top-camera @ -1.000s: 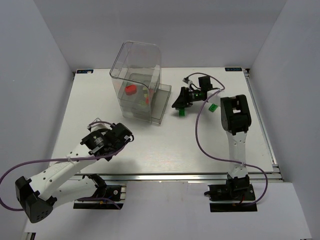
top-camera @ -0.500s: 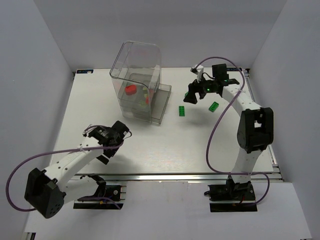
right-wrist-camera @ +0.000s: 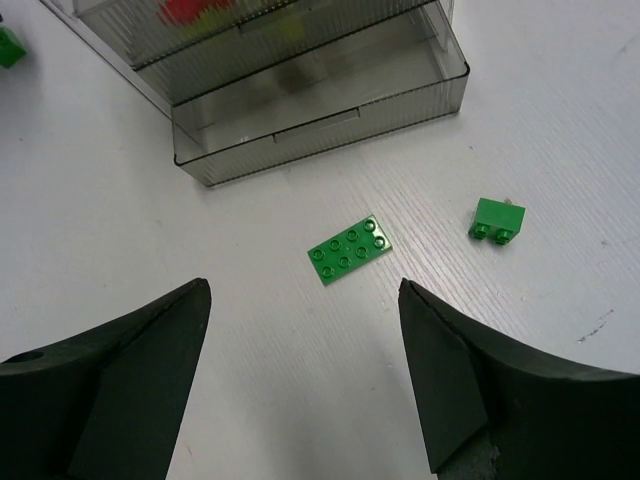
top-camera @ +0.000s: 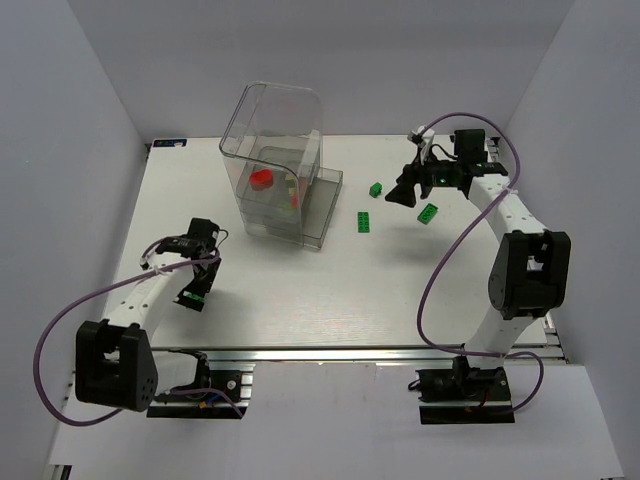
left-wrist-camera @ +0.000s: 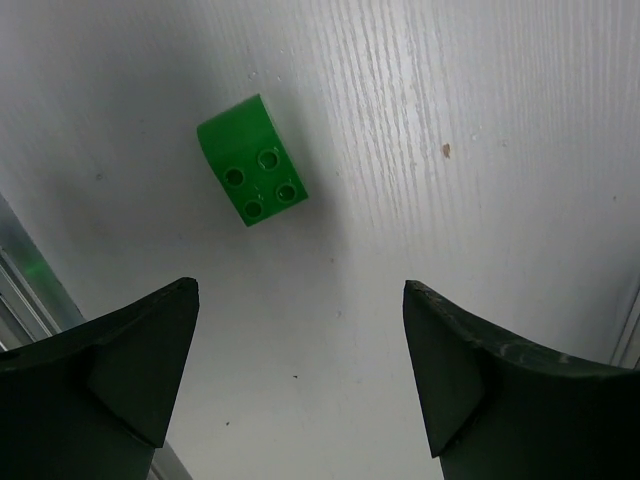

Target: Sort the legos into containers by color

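Both arms have pulled back: the right gripper (top-camera: 404,194) has swung away from the clear box (top-camera: 280,160), uncovering a small green brick (top-camera: 376,190) just right of it. The left gripper (top-camera: 194,292) has retreated to the box's near left.

Loose legos first. A flat green plate (right-wrist-camera: 349,249) lies just off the box's near right corner, and the small green brick sits beyond it. A third green piece (top-camera: 428,211) lies further right, by the right gripper. A red brick (top-camera: 262,179) and a yellow-green one (top-camera: 293,200) sit inside the box already, so green looks like the colour left to sort.

The bottom compartment (right-wrist-camera: 320,130) juts out empty, probably waiting for those greens.

The right gripper's fingers are spread wide, holding nothing and framing the plate, but rising and moving away from it. The left gripper's fingers are parted too and empty, hanging over a curved green brick (left-wrist-camera: 252,172) that the overhead view shows only in part.

Everything rests on a white table (top-camera: 330,290) with a faint grain. A metal rail (top-camera: 350,353) edges its near side and plain white walls (top-camera: 60,120) box it in.
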Motion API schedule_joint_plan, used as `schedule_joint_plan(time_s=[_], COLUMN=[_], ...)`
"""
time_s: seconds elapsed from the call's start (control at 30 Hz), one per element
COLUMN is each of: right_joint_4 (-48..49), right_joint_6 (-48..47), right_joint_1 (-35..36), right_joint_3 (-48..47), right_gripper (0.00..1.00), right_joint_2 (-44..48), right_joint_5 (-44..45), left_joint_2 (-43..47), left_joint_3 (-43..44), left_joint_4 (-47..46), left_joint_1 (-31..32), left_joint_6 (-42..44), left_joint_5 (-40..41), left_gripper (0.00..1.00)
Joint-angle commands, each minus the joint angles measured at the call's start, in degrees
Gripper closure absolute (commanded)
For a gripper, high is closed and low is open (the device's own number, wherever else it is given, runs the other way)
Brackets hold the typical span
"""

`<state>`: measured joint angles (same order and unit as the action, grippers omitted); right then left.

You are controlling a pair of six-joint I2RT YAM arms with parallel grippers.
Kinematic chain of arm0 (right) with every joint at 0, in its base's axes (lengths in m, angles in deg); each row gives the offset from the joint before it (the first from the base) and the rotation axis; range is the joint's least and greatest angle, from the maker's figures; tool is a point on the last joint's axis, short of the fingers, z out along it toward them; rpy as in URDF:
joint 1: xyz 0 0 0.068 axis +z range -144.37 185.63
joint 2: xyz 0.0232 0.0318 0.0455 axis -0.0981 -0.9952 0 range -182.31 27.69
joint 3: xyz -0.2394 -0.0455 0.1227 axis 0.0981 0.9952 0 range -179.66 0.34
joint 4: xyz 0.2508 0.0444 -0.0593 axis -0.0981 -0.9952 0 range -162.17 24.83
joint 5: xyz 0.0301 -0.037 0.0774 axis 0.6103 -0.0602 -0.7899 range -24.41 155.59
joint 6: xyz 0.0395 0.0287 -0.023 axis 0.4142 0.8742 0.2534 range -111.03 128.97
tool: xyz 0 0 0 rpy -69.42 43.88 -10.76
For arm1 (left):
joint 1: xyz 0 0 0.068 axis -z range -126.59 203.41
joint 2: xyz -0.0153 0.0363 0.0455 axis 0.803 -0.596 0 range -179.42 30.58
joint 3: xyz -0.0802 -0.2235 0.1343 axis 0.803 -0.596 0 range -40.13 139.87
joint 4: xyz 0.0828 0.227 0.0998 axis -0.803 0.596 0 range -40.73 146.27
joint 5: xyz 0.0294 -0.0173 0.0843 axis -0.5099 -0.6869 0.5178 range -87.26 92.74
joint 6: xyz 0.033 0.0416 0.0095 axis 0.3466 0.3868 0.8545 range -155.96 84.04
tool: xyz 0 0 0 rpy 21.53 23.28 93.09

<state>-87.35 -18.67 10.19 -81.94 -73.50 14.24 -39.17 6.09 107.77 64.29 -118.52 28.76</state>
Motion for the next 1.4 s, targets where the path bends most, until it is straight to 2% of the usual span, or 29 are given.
schedule_joint_plan(time_s=[0.0, 0.17, 0.63, 0.7, 0.8, 0.83, 0.93, 0.97, 1.1, 1.17, 1.23, 1.27, 1.33, 1.37], right_joint_4=[1.52, 0.12, -1.20, -1.47, -1.73, -1.99, -2.26, -2.35, -2.61, -4.09, -5.24, -5.25, -5.07, -5.25], right_joint_6=[0.83, 0.66, 0.92, 1.01, 0.92, 0.92, 0.66, 0.74, 0.22, -1.27, -3.81, -4.09, -3.83, -3.39], right_joint_1=[-1.56, -2.80, -3.77, -5.70, -5.96, -6.05, -6.14, -6.14, -6.14, -5.97, -5.70, -5.61, -5.61, -5.61], right_joint_3=[-1.30, -2.44, -2.27, -2.27, -2.36, -2.36, -2.27, -2.36, -2.09, -2.27, -2.53, -2.53, -2.88, -3.41], right_gripper=[0.19, 0.18, 0.19, 0.19, 0.19, 0.20, 0.20, 0.21, 0.25, 0.27, 0.35, 0.41, 0.72, 1.00], right_joint_2=[1.78, 1.61, 1.69, 1.61, 1.43, 1.34, 1.34, 1.34, 1.34, 1.34, 1.52, 1.52, 0.99, 0.64], right_joint_5=[-4.10, -5.69, -7.27, -7.36, -7.80, -7.97, -8.15, -8.15, -8.15, -8.15, -7.45, -7.36, -7.27, -6.57], left_joint_2=[-1.16, -5.91, -8.29, -8.38, -7.77, -7.42, -5.22, -4.17, -2.15, -0.92, 3.64, 5.58, 11.36, 12.88], left_joint_3=[-0.69, -0.42, -6.05, -7.28, -7.98, -8.07, -7.46, -6.15, -0.19, 1.15, 1.16, 0.63, -1.12, -2.00], left_joint_4=[-3.73, -5.32, -12.36, -13.50, -13.85, -14.20, -14.29, -14.47, -15.08, -15.96, -18.67, -20.08, -23.76, -25.44], left_joint_1=[-3.65, -7.00, -14.30, -15.35, -15.88, -15.88, -15.88, -15.88, -13.78, -13.25, -11.85, -11.84, -10.00, -10.00], left_joint_6=[1.88, 4.77, 8.12, 8.38, 8.56, 8.82, 9.96, 10.92, 19.70, 25.15, 29.45, 30.70, 33.68, 34.65], left_joint_5=[-2.46, -4.31, -8.18, -9.31, -9.76, -10.02, -10.64, -10.90, -14.84, -21.69, -25.83, -30.63, -34.88, -39.94], left_gripper=[0.08, 0.09, 0.28, 0.30, 0.43, 0.54, 0.70, 0.80, 1.00, 1.00, 1.00, 1.00, 1.00, 1.00])
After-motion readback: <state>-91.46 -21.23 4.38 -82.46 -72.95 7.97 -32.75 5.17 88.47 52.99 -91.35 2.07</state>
